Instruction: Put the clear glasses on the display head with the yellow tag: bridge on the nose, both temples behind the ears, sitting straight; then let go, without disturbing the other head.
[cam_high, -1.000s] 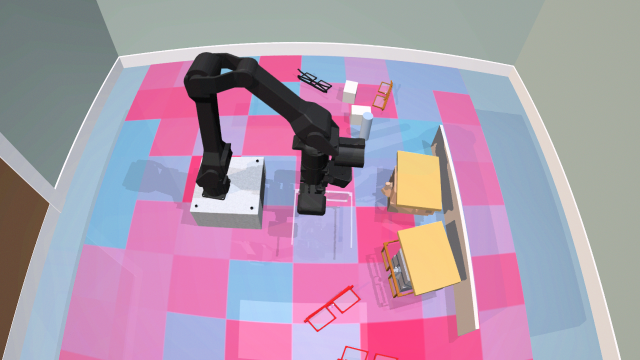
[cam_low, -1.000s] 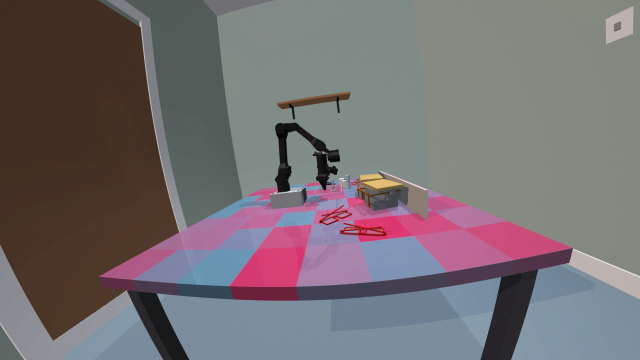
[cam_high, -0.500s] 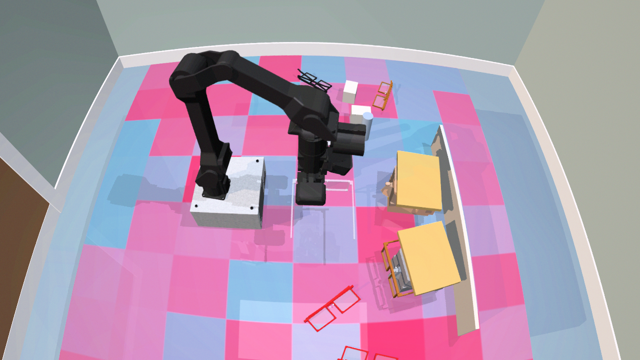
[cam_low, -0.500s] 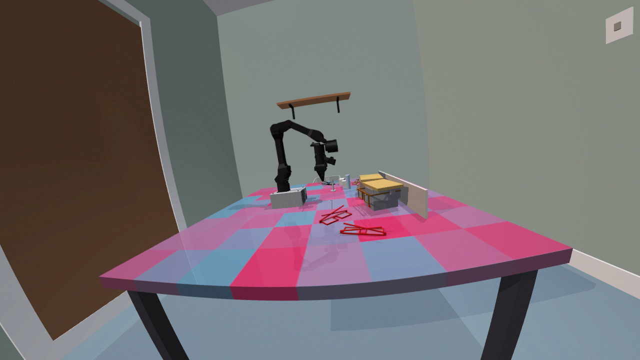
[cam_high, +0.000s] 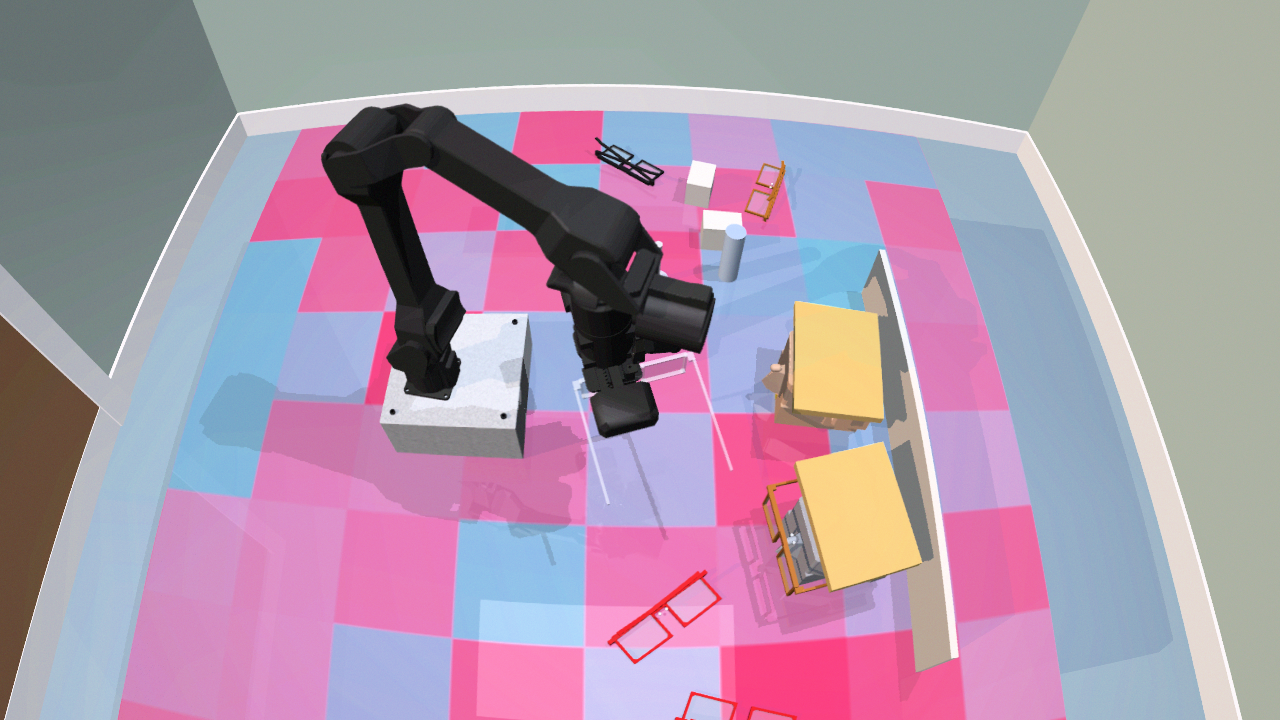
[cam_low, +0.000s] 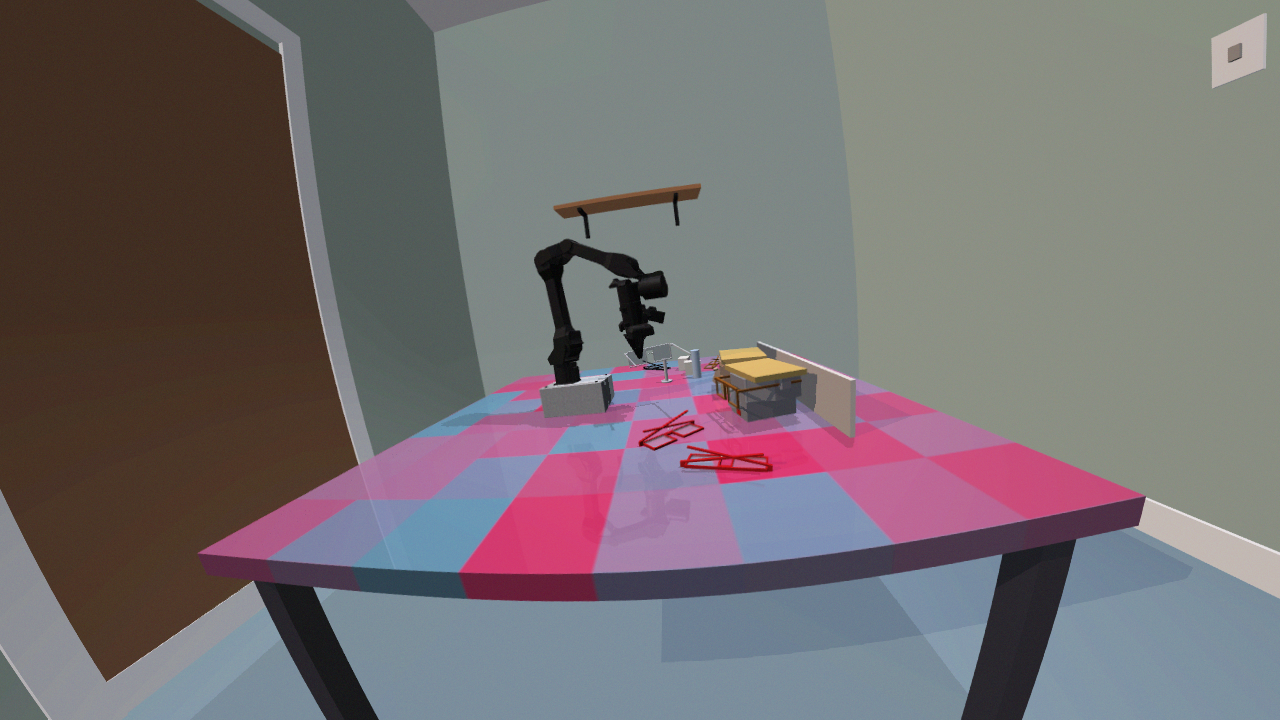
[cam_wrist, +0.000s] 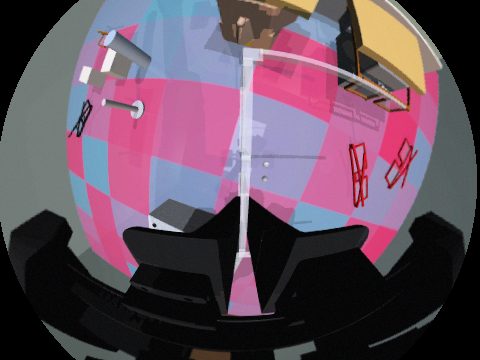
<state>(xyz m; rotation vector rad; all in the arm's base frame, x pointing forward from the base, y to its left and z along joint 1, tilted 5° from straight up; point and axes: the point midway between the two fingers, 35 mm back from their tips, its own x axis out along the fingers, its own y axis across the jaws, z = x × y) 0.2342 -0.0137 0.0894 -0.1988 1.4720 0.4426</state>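
Claw (cam_high: 619, 362) (cam_low: 638, 354) (cam_wrist: 242, 202) nearly shut, gripping clear glasses (cam_high: 664, 367) (cam_low: 660, 351) (cam_wrist: 245, 150) above the patchwork table (cam_high: 528, 555) (cam_low: 537, 528) (cam_wrist: 190, 115), temples spread, both heads (cam_high: 836, 362) (cam_high: 854, 514) (cam_low: 742, 355) (cam_low: 765, 394) (cam_wrist: 257, 22) (cam_wrist: 390, 45) well apart
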